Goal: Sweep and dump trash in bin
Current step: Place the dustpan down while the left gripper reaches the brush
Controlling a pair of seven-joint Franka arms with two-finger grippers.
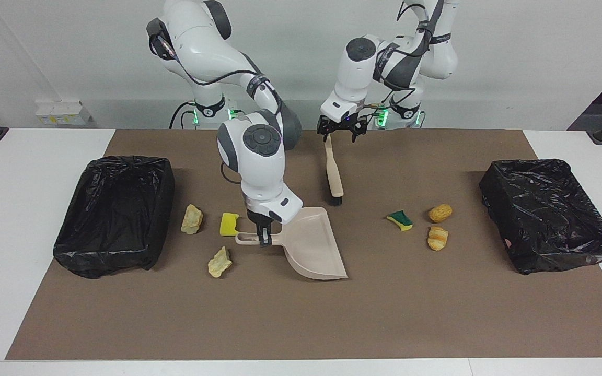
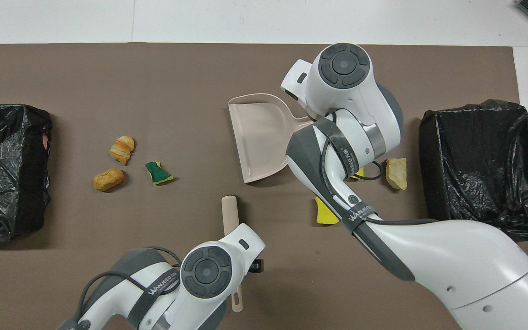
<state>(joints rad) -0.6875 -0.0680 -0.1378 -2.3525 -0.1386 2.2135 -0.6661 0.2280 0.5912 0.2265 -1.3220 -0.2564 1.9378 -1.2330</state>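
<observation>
While my right gripper (image 1: 264, 236) has its fingers clamped on the handle of the beige dustpan (image 1: 313, 245), the pan lies mid-table with its mouth pointing at about 3 o'clock in the facing view. My left gripper (image 1: 340, 130) hangs over the handle end of the brush (image 1: 333, 168), fingers spread and holding nothing. Trash lies in two groups. Toward the right arm's end: a pale sponge lump (image 1: 192, 219) at 9 o'clock from the dustpan handle, a yellow sponge piece (image 1: 229, 224) just beside that handle, and another pale lump (image 1: 220, 262) at 7 o'clock. Toward the left arm's end: a green-backed sponge (image 1: 400, 220), a brown bread lump (image 1: 440, 212) and a striped bread piece (image 1: 437, 238). One black-lined bin (image 1: 114, 214) stands at each end of the table, the other (image 1: 547, 213) at 3 o'clock.
</observation>
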